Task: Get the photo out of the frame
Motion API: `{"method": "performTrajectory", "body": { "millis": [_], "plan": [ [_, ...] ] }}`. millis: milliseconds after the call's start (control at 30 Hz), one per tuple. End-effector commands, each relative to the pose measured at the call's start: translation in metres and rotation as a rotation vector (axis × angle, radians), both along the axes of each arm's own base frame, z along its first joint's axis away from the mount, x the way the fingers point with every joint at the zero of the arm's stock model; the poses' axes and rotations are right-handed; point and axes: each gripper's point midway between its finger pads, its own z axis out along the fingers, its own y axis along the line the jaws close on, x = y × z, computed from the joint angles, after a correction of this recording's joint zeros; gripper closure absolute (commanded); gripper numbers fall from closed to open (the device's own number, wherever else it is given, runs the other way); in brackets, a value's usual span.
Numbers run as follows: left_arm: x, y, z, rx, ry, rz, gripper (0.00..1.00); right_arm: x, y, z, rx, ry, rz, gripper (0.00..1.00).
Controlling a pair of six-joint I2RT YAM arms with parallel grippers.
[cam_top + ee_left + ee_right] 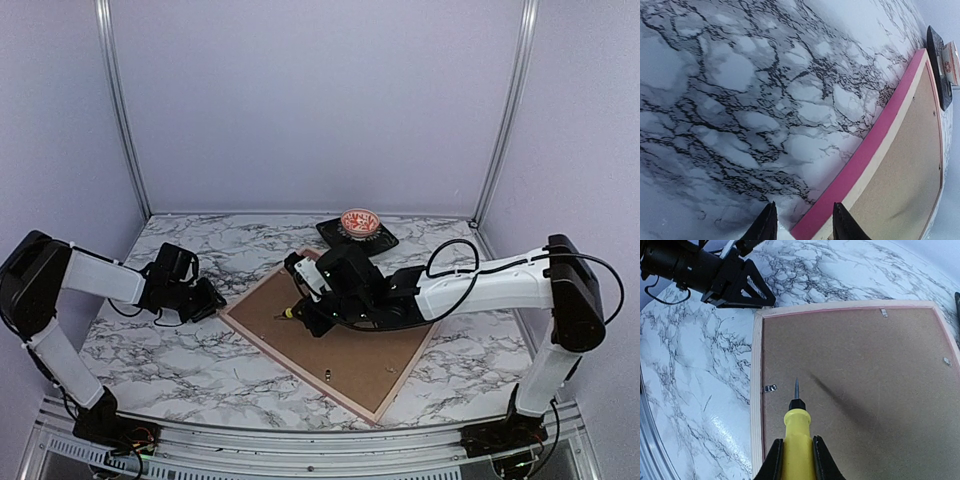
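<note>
The frame (300, 364) lies face down on the marble table, its brown backing board (335, 345) up. The photo is hidden under the board. My right gripper (797, 460) is shut on a yellow screwdriver (797, 432). Its tip hovers over the board just right of a small metal clip (770, 388) on the frame's left rail (757, 390). My left gripper (802, 222) is open at the frame's left corner, one finger over the marble and one over the pink edge (865, 150). It also shows in the right wrist view (747, 290).
A patterned red-and-white bowl (360, 222) sits on a black tray (385, 240) behind the frame. More clips sit on the far rail (884, 313), the right side (946, 360) and the near rail (327, 377). Pale lavender walls enclose the table.
</note>
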Motion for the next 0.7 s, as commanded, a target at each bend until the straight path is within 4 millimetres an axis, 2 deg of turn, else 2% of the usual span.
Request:
{"method": "performTrajectory", "body": {
  "millis": [0, 133, 333, 467, 667],
  "plan": [
    [-0.011, 0.022, 0.011, 0.105, 0.016, 0.013, 0.57, -0.01, 0.013, 0.004, 0.013, -0.009, 0.125, 1.0],
    [-0.021, 0.019, 0.013, 0.124, 0.044, -0.052, 0.5, -0.022, 0.011, -0.007, 0.007, 0.027, 0.177, 1.0],
    [-0.035, 0.005, -0.001, 0.17, 0.078, -0.134, 0.44, -0.036, 0.004, -0.015, 0.007, 0.062, 0.219, 1.0],
    [-0.04, 0.002, -0.01, 0.209, 0.089, -0.149, 0.44, -0.041, -0.001, -0.024, -0.006, 0.084, 0.223, 1.0],
    [-0.048, 0.011, -0.025, 0.278, 0.141, -0.134, 0.46, -0.042, 0.006, -0.029, 0.012, 0.102, 0.23, 1.0]
  ]
}}
